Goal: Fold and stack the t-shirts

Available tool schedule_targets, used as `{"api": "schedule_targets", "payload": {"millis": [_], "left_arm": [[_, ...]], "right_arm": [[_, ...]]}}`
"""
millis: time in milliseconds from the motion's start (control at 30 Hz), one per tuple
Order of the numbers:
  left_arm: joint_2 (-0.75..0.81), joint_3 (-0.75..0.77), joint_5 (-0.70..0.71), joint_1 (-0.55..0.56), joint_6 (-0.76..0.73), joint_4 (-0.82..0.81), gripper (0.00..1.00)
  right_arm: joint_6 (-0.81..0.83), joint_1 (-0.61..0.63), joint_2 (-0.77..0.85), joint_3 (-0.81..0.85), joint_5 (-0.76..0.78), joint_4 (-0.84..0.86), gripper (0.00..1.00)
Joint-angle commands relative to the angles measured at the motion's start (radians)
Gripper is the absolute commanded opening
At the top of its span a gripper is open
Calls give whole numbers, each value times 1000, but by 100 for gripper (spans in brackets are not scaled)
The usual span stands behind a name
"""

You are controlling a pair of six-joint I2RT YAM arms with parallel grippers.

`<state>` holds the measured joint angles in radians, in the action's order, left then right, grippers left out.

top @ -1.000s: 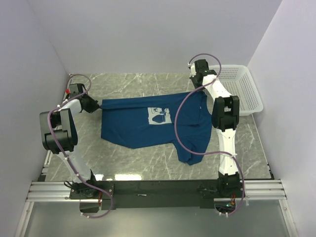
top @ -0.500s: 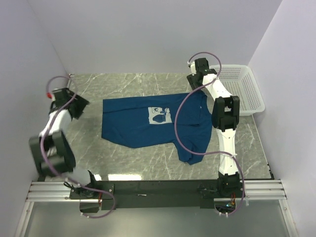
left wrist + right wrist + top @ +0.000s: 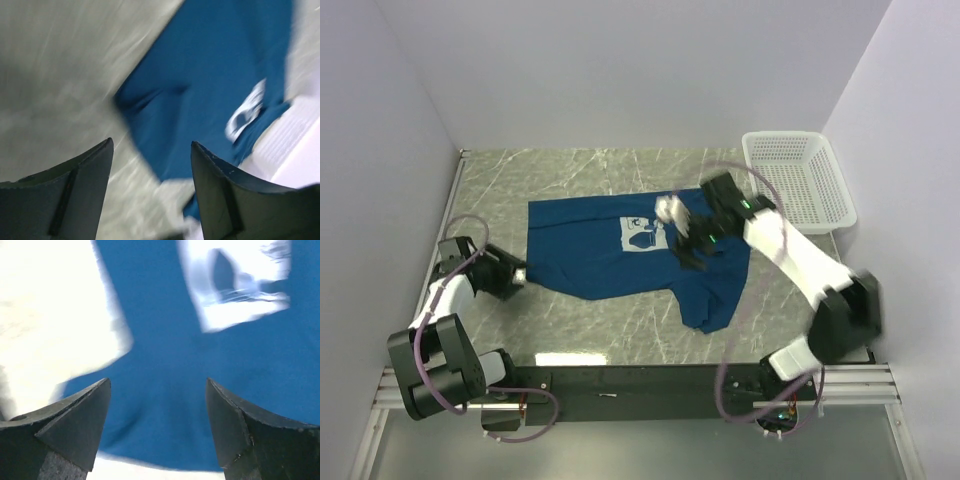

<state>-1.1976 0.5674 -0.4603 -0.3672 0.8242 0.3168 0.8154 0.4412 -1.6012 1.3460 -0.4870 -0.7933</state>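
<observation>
Over the t-shirt [image 3: 590, 250], the right gripper [image 3: 157, 390] is motion-blurred, jaws apart

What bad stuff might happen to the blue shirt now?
1. The right gripper is open above the middle of the t-shirt, by its white print. Pinching there might bunch the cloth instead of folding it.
2. The left gripper is open beside the shirt's near corner, and its view is blurred. A quick grab might miss the edge.
</observation>
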Motion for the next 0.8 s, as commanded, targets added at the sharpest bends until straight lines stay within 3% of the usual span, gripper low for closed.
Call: {"api": "schedule_targets", "payload": {"millis": [0,167,333,500,767], "left_arm": [[6,-4,-77,4,-42,97,67],[-11,25,202,102,64,183,63],[-92,15,131,126,26,59,57],[-91,41,-8,137,-37,-27,55],[-224,196,147,201,-45,185,55]], "right_arm": [[183,-39,223,-285,-295,-90,82],[188,-30,570,-650,-119,-12,82],[183,-32,785,-789,-1,-11,84],[94,-53,773,-771,77,5,84],[50,-91,658,-740,70,-15,81]]}}
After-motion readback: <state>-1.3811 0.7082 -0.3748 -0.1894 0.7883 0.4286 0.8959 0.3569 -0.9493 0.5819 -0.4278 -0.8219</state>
